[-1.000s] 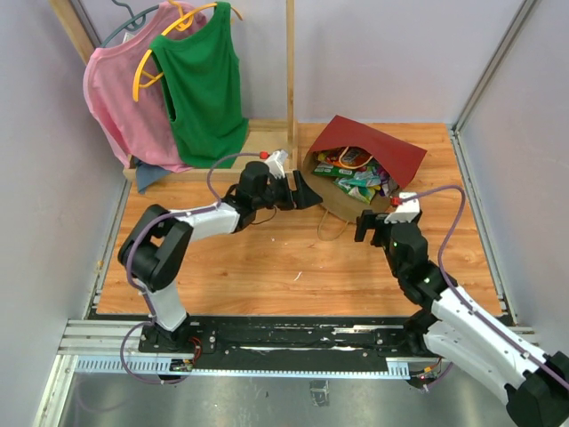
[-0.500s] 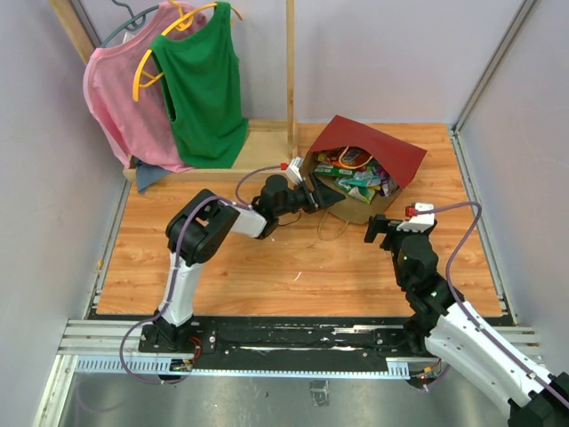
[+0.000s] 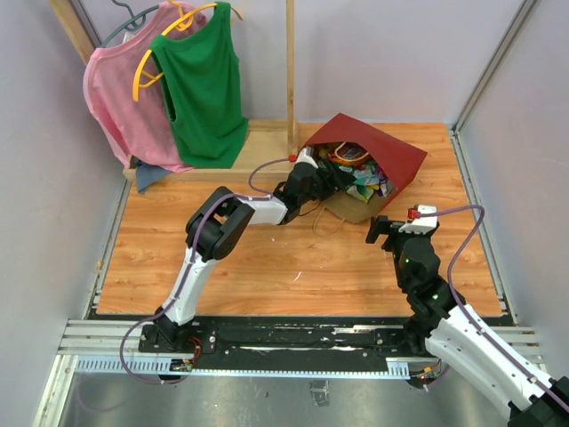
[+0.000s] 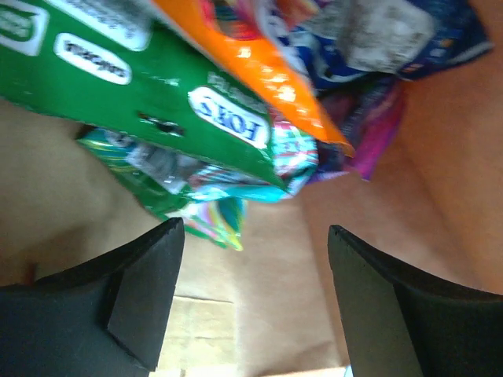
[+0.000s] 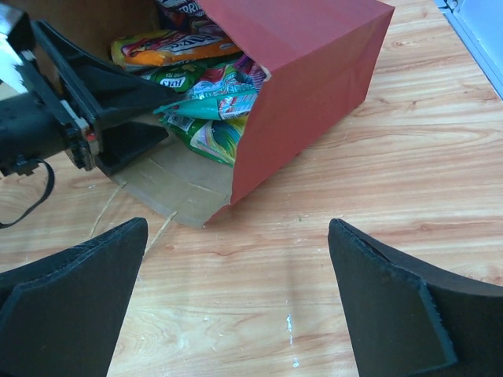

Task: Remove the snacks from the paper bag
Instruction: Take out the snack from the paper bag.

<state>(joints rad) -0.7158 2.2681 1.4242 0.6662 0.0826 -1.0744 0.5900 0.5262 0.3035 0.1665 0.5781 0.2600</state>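
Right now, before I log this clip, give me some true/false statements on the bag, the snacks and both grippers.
1. The paper bag lies on its side on the table. True.
2. The left gripper reaches into the bag's mouth, jaws open. True.
3. The right gripper is shut on a green packet. False: it is open, holding nothing, above the table.
4. Every snack lies out on the table. False: the snacks sit inside the bag.
5. A green top hangs behind the table. True.

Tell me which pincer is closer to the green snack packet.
Left. The left pincer is in the paper bag's mouth, just short of the green packet; the right pincer hangs outside, over the table.
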